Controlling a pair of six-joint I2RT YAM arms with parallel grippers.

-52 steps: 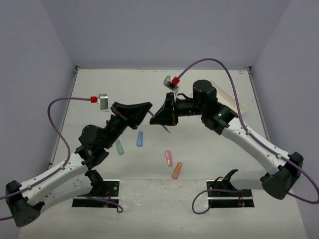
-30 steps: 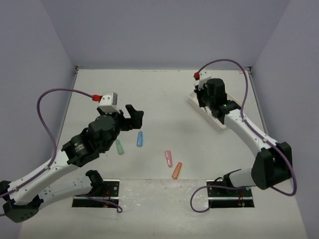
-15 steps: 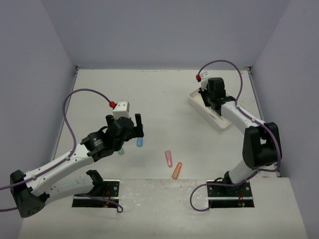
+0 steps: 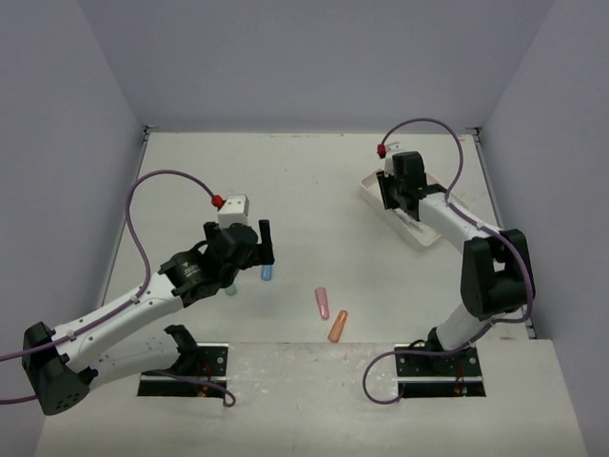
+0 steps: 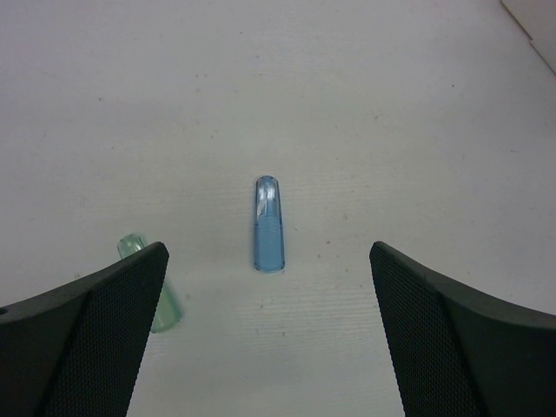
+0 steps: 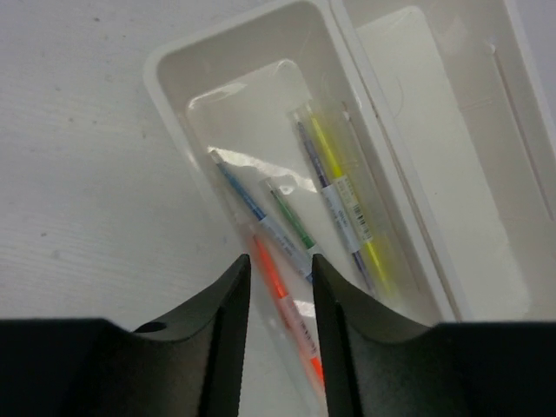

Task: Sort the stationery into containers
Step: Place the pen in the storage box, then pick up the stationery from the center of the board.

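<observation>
While the left gripper (image 5: 268,256) hangs with its jaws fully wide and empty, the blue piece (image 5: 268,224) lies on the table right between them, in the middle of the left wrist view. The green piece (image 5: 167,311) lies at the lower left, partly hidden behind one finger. To pick the blue piece well, I think the arm should go straight down, keep the piece centred, and close across its narrow sides without pushing the green one. The pink piece (image 4: 322,303) and the orange piece (image 4: 338,326) wait lower in the middle of the top view.

The right gripper (image 6: 280,265) is above the white tray (image 6: 221,30), at the upper right of the top view. Its jaws stand a little apart and grip nothing. In the tray's left compartment lie a yellow pen (image 6: 347,200), a green pen (image 6: 291,217), a blue pen (image 6: 239,195) and an orange pen (image 6: 274,282).

The yellow pen carries a white label, but its print is too small to read. No brand is readable.
</observation>
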